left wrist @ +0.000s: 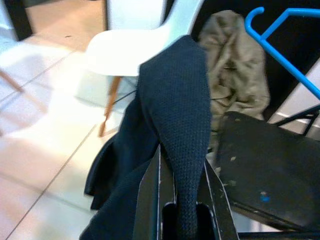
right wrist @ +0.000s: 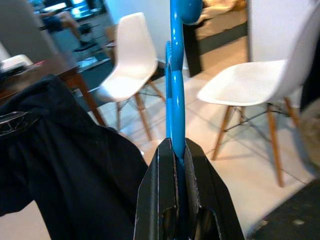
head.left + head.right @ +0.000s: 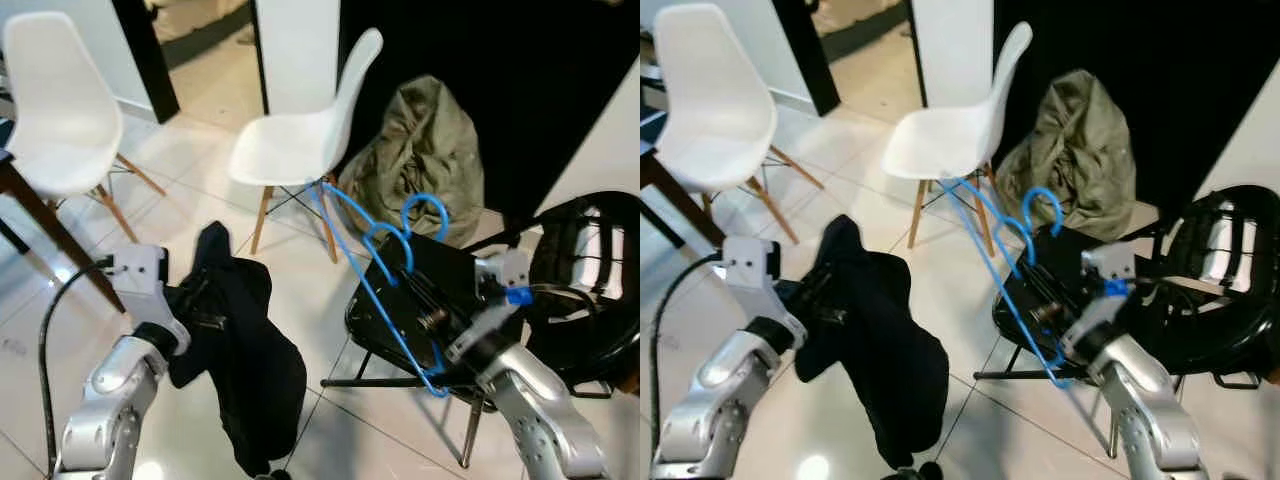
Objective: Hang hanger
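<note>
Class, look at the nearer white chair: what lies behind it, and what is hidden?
Behind the white chair a crumpled olive-green garment is heaped on the floor against a black wall. The chair's back covers the heap's left edge, so what lies there is hidden.

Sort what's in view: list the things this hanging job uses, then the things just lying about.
In use:
blue hangers, clamped in the right pincer
dark garment, clamped in the left pincer

Lying about:
two white chairs
olive cloth heap
black chairs
</note>
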Motion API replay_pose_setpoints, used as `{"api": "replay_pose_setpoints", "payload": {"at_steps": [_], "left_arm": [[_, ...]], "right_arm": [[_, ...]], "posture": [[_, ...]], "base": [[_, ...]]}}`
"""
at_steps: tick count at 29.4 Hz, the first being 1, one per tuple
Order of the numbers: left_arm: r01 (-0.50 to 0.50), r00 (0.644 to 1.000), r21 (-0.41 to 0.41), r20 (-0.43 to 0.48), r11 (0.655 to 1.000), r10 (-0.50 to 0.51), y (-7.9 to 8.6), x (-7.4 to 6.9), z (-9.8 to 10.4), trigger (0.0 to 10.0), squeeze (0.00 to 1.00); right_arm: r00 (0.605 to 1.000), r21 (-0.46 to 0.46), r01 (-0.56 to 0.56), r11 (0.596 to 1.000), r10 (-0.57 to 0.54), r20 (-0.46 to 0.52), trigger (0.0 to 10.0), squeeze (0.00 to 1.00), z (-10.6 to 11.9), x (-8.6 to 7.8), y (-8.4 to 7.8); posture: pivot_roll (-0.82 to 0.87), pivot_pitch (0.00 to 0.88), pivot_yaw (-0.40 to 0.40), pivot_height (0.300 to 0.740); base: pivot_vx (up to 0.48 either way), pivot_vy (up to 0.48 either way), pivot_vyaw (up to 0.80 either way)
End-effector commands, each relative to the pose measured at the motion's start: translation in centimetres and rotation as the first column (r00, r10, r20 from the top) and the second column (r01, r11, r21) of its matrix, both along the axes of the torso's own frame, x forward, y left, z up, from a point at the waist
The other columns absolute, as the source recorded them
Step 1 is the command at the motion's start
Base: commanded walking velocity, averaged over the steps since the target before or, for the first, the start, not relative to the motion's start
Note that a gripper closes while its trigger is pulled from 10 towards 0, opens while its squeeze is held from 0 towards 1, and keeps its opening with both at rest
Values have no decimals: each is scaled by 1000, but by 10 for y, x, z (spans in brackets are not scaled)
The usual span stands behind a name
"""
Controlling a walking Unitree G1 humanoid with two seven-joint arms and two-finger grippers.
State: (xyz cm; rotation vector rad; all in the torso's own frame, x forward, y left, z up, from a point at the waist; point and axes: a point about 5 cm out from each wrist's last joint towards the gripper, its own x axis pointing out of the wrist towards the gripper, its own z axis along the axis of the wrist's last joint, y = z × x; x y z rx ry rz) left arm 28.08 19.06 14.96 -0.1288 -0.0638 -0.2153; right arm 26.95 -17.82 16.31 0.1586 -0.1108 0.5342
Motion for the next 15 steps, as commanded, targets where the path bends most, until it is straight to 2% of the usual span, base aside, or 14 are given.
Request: {"api": "replay_pose_setpoints", "payload": {"at_steps": [1,5,10,12,15], "left_arm": [[24,1000,22,6,999,-24,-1,3,2,10000,0],[21,1000,4,-21,1000,-21,1,6,-1,10000,0],[18,1000,4,-22,1000,-18,1,7,-1,10000,0],[20,1000,6,-20,1000,-20,1,9,-1,10000,0],[22,1000,10,-17,1000,-21,1,10,-1,10000,0]], "right_arm": [[998,1,48,999,-48,-45,10000,0,-8,0,-7],[985,41,146,988,-141,-97,10000,0,-12,6,-18],[984,37,157,987,-153,-94,10000,0,-12,7,-18],[989,-15,132,991,-133,-64,10000,0,-10,7,-12],[991,-43,120,992,-122,-51,10000,0,-10,7,-10]], "posture": [[-20,185,36,740],[-21,183,44,740],[-18,182,47,740],[-17,181,45,740],[-17,180,41,740]], "base": [[0,0,738],[0,0,0],[207,0,0],[291,0,0],[300,0,800]]}}
